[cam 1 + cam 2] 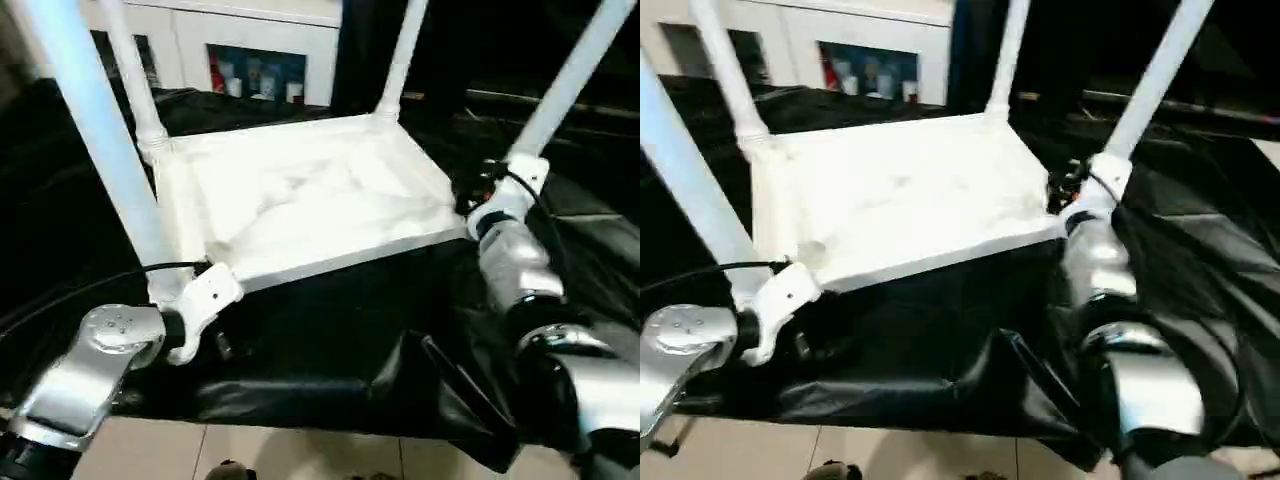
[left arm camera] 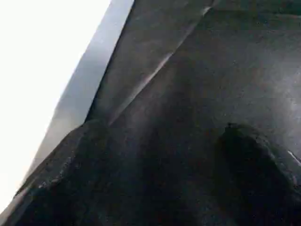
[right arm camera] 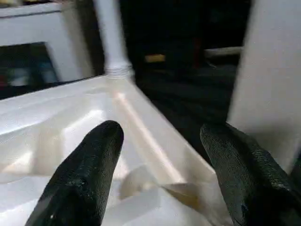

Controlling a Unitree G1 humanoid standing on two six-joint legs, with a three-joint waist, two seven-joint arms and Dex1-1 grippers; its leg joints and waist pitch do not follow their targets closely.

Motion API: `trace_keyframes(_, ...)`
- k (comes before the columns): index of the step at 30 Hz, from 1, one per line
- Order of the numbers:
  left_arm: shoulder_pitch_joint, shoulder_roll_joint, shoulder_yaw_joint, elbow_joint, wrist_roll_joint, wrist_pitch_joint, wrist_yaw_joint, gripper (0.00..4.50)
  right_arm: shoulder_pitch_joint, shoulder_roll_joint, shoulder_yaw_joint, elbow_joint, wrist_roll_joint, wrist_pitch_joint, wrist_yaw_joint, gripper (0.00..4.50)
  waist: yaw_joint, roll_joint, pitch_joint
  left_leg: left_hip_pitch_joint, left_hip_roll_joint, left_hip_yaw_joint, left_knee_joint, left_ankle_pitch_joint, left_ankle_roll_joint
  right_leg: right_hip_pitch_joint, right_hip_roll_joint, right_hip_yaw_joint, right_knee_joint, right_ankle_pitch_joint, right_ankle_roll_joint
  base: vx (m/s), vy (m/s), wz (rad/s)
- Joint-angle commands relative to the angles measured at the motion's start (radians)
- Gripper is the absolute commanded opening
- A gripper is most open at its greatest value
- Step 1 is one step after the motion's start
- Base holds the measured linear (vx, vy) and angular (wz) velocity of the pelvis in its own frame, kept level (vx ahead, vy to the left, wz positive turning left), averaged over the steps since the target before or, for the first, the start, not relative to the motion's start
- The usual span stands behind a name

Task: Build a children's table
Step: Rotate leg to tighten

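glossy black sheet (image 1: 330, 340) under ribbed white top (image 1: 300, 200), tapered legs (image 1: 100, 130); both tools seemingly wide

A furnished indoor room, arranged as a workspace.

A white cabinet (image 1: 235, 40) with glass-fronted shelves stands against the far wall, well beyond the jaws, with small colourful items (image 1: 255, 78) behind the glass. The table (image 1: 330, 350) under the jaws is draped in creased black sheeting (image 1: 1200, 260) that hangs over its near edge. Below that edge, pale glossy floor tiles (image 1: 300, 455) show, with grout lines between them.
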State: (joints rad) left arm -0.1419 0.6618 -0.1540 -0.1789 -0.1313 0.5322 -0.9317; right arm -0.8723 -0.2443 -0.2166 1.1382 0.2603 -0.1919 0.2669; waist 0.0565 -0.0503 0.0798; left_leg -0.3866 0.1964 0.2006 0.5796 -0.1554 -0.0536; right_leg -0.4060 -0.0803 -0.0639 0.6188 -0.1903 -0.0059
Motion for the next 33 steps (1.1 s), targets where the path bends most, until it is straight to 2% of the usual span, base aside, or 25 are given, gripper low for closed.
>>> trace_keyframes(1, 0.038, 0.029, 0.035, -0.034, -0.048, -0.003, -0.057, 4.47, 0.007, 0.004, 0.045, -0.042, -0.013, 0.000, 0.155, 3.14, -0.001, 0.014, -0.072, 0.011, 0.028, -0.017, -0.059, -0.219, 0.013, 0.050, -0.052, 0.043, -0.057, -0.111, -0.216, 0.000, 0.000, 0.00)
trace_keyframes(3, 0.068, 0.052, 0.061, -0.039, -0.063, 0.006, -0.075, 4.47, 0.032, 0.008, 0.070, -0.087, -0.012, 0.015, 0.220, 3.14, -0.006, 0.014, -0.069, 0.016, 0.032, -0.015, -0.058, -0.210, 0.022, 0.045, -0.049, 0.045, -0.058, -0.108, -0.230, 0.000, 0.000, 0.00)
trace_keyframes(4, 0.105, 0.080, 0.093, -0.034, -0.066, -0.001, -0.086, 4.47, 0.073, 0.011, 0.102, -0.148, -0.015, 0.029, 0.259, 3.14, -0.006, 0.015, -0.068, 0.015, 0.033, -0.015, -0.059, -0.208, 0.023, 0.045, -0.050, 0.045, -0.057, -0.110, -0.233, 0.000, 0.000, 0.00)
trace_keyframes(5, 0.140, 0.095, 0.152, -0.018, -0.080, -0.021, -0.087, 4.47, 0.139, 0.012, 0.136, -0.235, -0.018, 0.040, 0.277, 3.14, -0.007, 0.012, -0.064, 0.020, 0.035, -0.014, -0.061, -0.215, 0.026, 0.041, -0.046, 0.046, -0.062, -0.133, -0.226, 0.000, 0.000, 0.00)
trace_keyframes(6, 0.142, 0.096, 0.155, -0.017, -0.081, -0.022, -0.086, 4.47, 0.143, 0.012, 0.137, -0.240, -0.018, 0.041, 0.278, 3.14, -0.001, 0.015, -0.063, 0.022, 0.035, -0.013, -0.062, -0.216, 0.025, 0.041, -0.047, 0.047, -0.065, -0.142, -0.218, 0.000, 0.000, 0.00)
trace_keyframes(8, 0.152, 0.098, 0.180, -0.009, -0.087, -0.028, -0.083, 4.47, 0.168, 0.012, 0.148, -0.273, -0.018, 0.045, 0.279, 3.14, -0.002, 0.019, -0.064, 0.029, 0.037, -0.013, -0.064, -0.229, 0.013, 0.036, -0.044, 0.048, -0.067, -0.160, -0.215, 0.000, 0.000, 0.00)
trace_keyframes(9, 0.161, 0.096, 0.218, 0.008, -0.095, -0.048, -0.072, 4.47, 0.205, 0.011, 0.154, -0.311, -0.028, 0.041, 0.253, 3.14, 0.004, 0.018, -0.059, 0.032, 0.037, -0.013, -0.067, -0.252, 0.004, 0.031, -0.044, 0.048, -0.071, -0.192, -0.216, 0.000, 0.000, 0.00)
trace_keyframes(12, 0.182, 0.103, 0.320, 0.077, -0.115, -0.129, -0.059, 4.47, 0.321, 0.014, 0.136, -0.436, -0.033, 0.061, 0.160, 3.14, 0.010, 0.022, -0.055, 0.038, 0.038, -0.015, -0.074, -0.316, -0.026, 0.026, -0.045, 0.050, -0.078, -0.259, -0.183, 0.000, 0.000, 0.00)
trace_keyframes(13, 0.202, 0.129, 0.364, 0.130, -0.119, -0.182, -0.067, 4.47, 0.392, 0.013, 0.110, -0.527, -0.018, 0.125, 0.149, 3.14, 0.013, 0.022, -0.050, 0.037, 0.036, -0.018, -0.080, -0.354, -0.036, 0.025, -0.042, 0.051, -0.085, -0.294, -0.152, 0.000, 0.000, 0.00)
trace_keyframes(16, 0.209, 0.128, 0.407, 0.156, -0.149, -0.202, -0.076, 4.47, 0.444, -0.003, 0.101, -0.604, -0.030, 0.168, 0.138, 3.14, 0.007, 0.020, -0.050, 0.039, 0.036, -0.022, -0.083, -0.390, -0.042, 0.023, -0.045, 0.051, -0.088, -0.326, -0.141, 0.000, 0.000, 0.00)
trace_keyframes(17, 0.207, 0.125, 0.421, 0.163, -0.159, -0.208, -0.077, 4.47, 0.458, -0.006, 0.095, -0.625, -0.027, 0.188, 0.133, 3.14, 0.008, 0.025, -0.049, 0.040, 0.035, -0.023, -0.083, -0.395, -0.043, 0.022, -0.045, 0.052, -0.088, -0.332, -0.141, 0.000, 0.000, 0.00)
trace_keyframes(18, 0.201, 0.116, 0.450, 0.175, -0.180, -0.210, -0.082, 4.47, 0.481, -0.017, 0.093, -0.659, -0.027, 0.221, 0.119, 3.14, 0.007, 0.025, -0.048, 0.039, 0.036, -0.023, -0.084, -0.400, -0.044, 0.021, -0.047, 0.052, -0.090, -0.335, -0.142, 0.000, 0.000, 0.00)
trace_keyframes(21, 0.188, 0.107, 0.488, 0.187, -0.213, -0.203, -0.086, 4.47, 0.515, -0.039, 0.100, -0.695, -0.039, 0.263, 0.092, 3.14, 0.007, 0.027, -0.048, 0.040, 0.035, -0.022, -0.083, -0.395, -0.044, 0.019, -0.048, 0.053, -0.088, -0.321, -0.148, 0.000, 0.000, 0.00)
trace_keyframes(25, 0.169, 0.107, 0.506, 0.238, -0.218, -0.239, -0.066, 4.47, 0.538, -0.046, 0.104, -0.730, -0.063, 0.308, 0.061, 3.14, 0.006, 0.024, -0.048, 0.039, 0.034, -0.021, -0.082, -0.384, -0.040, 0.020, -0.046, 0.054, -0.089, -0.308, -0.148, 0.000, 0.000, 0.00)
trace_keyframes(28, 0.122, 0.077, 0.512, 0.297, -0.195, -0.290, -0.005, 4.47, 0.540, -0.041, 0.122, -0.737, -0.070, 0.342, 0.075, 3.14, 0.007, 0.023, -0.049, 0.040, 0.035, -0.021, -0.081, -0.376, -0.041, 0.021, -0.048, 0.053, -0.087, -0.296, -0.153, 0.000, 0.000, 0.00)
trace_keyframes(29, 0.090, 0.054, 0.507, 0.334, -0.172, -0.331, 0.039, 4.47, 0.538, -0.037, 0.141, -0.735, -0.078, 0.356, 0.086, 3.14, 0.006, 0.019, -0.050, 0.040, 0.036, -0.021, -0.081, -0.372, -0.041, 0.023, -0.047, 0.053, -0.087, -0.280, -0.154, 0.000, 0.000, 0.00)
trace_keyframes(30, 0.090, 0.054, 0.507, 0.334, -0.172, -0.331, 0.039, 4.47, 0.538, -0.037, 0.141, -0.735, -0.078, 0.356, 0.086, 3.14, 0.006, 0.019, -0.050, 0.040, 0.036, -0.021, -0.081, -0.372, -0.041, 0.023, -0.047, 0.053, -0.087, -0.280, -0.154, 0.000, 0.000, 0.00)
trace_keyframes(31, 0.060, 0.033, 0.507, 0.367, -0.157, -0.366, 0.075, 4.47, 0.537, -0.031, 0.152, -0.735, -0.080, 0.364, 0.089, 3.14, 0.007, 0.020, -0.054, 0.037, 0.037, -0.022, -0.080, -0.354, -0.040, 0.027, -0.052, 0.054, -0.083, -0.263, -0.157, 0.000, 0.000, 0.00)
trace_keyframes(33, 0.028, 0.006, 0.519, 0.391, -0.180, -0.373, 0.092, 4.47, 0.534, -0.025, 0.165, -0.734, -0.080, 0.372, 0.086, 3.14, 0.007, 0.014, -0.057, 0.036, 0.037, -0.021, -0.079, -0.328, -0.037, 0.029, -0.052, 0.053, -0.081, -0.242, -0.160, 0.000, 0.000, 0.00)
